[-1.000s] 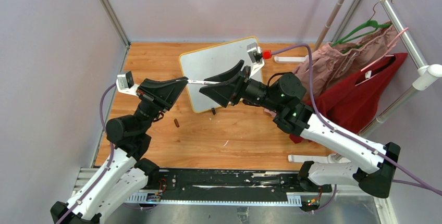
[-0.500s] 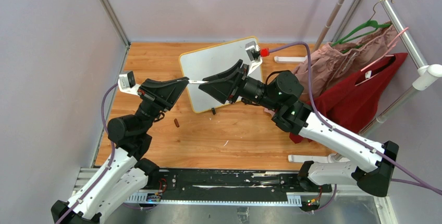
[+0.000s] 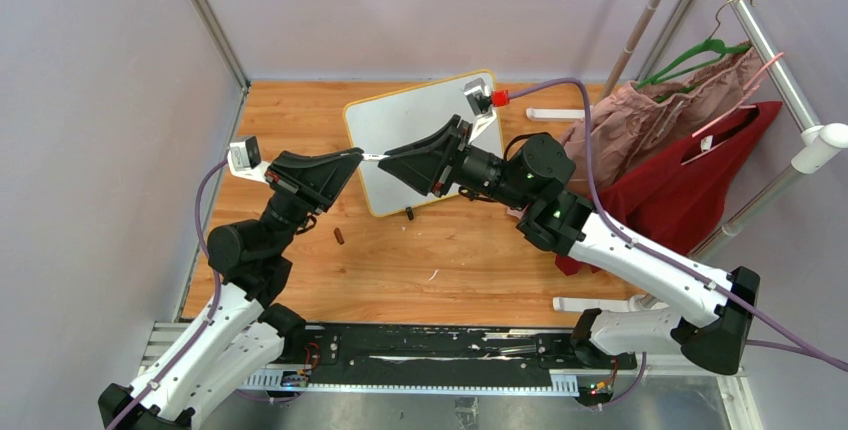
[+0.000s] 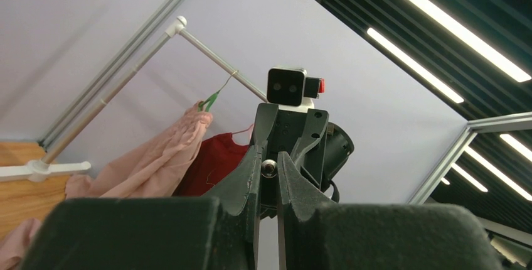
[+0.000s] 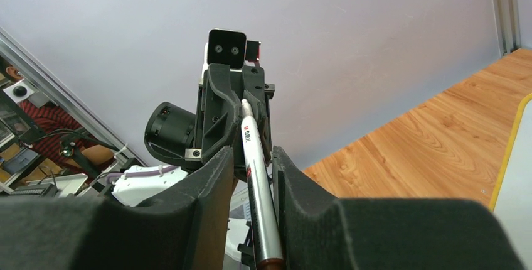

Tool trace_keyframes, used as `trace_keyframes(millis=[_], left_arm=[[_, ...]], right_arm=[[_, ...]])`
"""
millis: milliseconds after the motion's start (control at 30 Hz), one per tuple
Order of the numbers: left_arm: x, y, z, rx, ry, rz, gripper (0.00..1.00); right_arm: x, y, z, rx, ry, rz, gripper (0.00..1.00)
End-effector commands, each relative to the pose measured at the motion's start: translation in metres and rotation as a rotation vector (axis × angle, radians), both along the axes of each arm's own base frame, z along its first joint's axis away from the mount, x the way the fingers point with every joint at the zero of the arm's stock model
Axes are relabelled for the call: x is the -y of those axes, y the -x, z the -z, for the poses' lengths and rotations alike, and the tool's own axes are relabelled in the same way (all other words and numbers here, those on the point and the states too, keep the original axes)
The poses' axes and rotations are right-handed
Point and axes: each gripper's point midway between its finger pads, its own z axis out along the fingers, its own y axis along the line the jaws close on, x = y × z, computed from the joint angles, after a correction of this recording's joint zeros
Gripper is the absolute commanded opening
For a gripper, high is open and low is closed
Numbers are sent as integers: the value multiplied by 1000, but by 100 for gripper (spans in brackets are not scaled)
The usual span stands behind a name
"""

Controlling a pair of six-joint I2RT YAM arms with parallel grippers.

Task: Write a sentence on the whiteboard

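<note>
Top external, whiteboard (image 3: 400, 120), right wrist, marker (image 5: 254, 157)

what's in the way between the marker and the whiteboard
Nothing visible. The marker hangs over the whiteboard near its left edge, gripped at one end by the left gripper with the right gripper still part open around the other; its surface below looks bare.

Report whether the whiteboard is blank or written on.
Blank where visible: the whiteboard shows no marks from above; the right gripper covers part.
</note>
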Motion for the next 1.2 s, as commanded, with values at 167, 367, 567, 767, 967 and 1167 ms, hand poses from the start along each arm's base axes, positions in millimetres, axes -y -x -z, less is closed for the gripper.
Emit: trace_keyframes(millis=[167,367,567,767,967,1167], left_arm=[[-1,1,-1,13,11,-5,0],[-2,2,0,17,10,-4,0],[-2,2,1,14,10,-5,0],[-2,2,0,16,11,-7,0],[-2,2,-1,17,11,-7,0],[-2,2,-1,17,11,-4,0]], right_arm=[[8,-1,-25,30,-57,14,29],[12,-5,-26,18,-76,28,36],[12,-5,-25,16,-76,23,33],[9,-1,-24,18,-68,0,33],[8,0,-21,20,-50,-13,33],[7,1,-20,21,-39,-17,28]])
